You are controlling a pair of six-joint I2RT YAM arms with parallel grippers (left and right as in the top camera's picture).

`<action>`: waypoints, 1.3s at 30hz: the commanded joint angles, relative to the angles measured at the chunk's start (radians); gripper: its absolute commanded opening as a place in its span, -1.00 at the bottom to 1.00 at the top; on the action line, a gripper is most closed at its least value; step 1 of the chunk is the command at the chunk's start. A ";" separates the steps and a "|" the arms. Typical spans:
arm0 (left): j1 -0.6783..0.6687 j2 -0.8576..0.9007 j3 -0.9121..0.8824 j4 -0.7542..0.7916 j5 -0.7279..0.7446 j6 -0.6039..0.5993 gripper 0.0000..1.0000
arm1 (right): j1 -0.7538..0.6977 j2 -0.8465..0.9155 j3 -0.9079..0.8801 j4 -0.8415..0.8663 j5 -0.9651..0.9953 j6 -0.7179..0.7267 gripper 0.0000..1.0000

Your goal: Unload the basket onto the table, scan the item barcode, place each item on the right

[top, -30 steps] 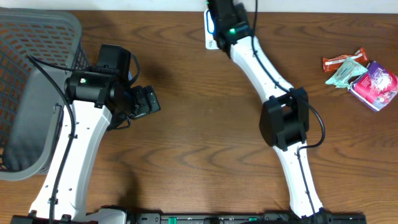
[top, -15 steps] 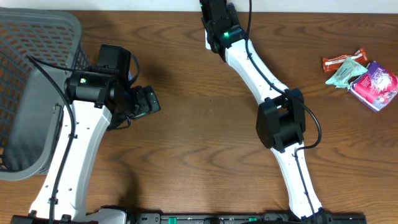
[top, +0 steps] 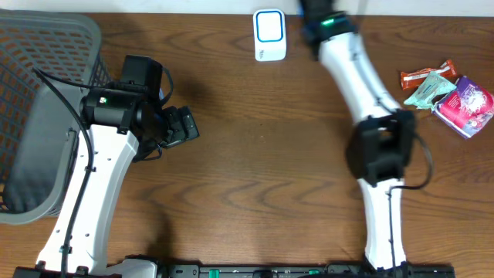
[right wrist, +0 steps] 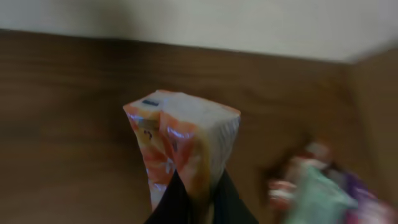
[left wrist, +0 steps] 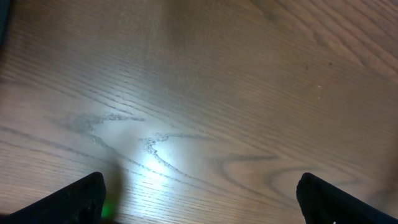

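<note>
1. A grey basket point(top: 35, 116) sits at the left end of the table point(top: 255, 162).
2. Near the basket, the left gripper point(left wrist: 202, 202) hangs over bare wood with its jaws spread wide, holding nothing.
3. A white-and-blue scanner point(top: 269, 35) lies at the far edge, mid-table.
4. Just right of the scanner, the right gripper point(right wrist: 194, 200) is pinched tight on an orange-and-white packet point(right wrist: 180, 143). The packet stands up above the fingers and looks blurred.
5. A pile of snack packs point(top: 449, 93) lies at the right end.
</note>
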 commanded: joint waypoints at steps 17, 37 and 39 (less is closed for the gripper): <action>0.003 0.003 0.006 -0.001 -0.010 0.006 0.96 | -0.472 -0.058 -0.044 -0.272 -0.337 0.097 -0.09; 0.003 0.003 0.006 -0.001 -0.010 0.006 0.96 | -0.455 -0.404 -0.044 -0.520 -0.521 0.143 0.98; 0.003 0.003 0.007 -0.001 -0.010 0.006 0.96 | -0.446 -0.492 -0.044 -0.566 -0.569 0.124 0.98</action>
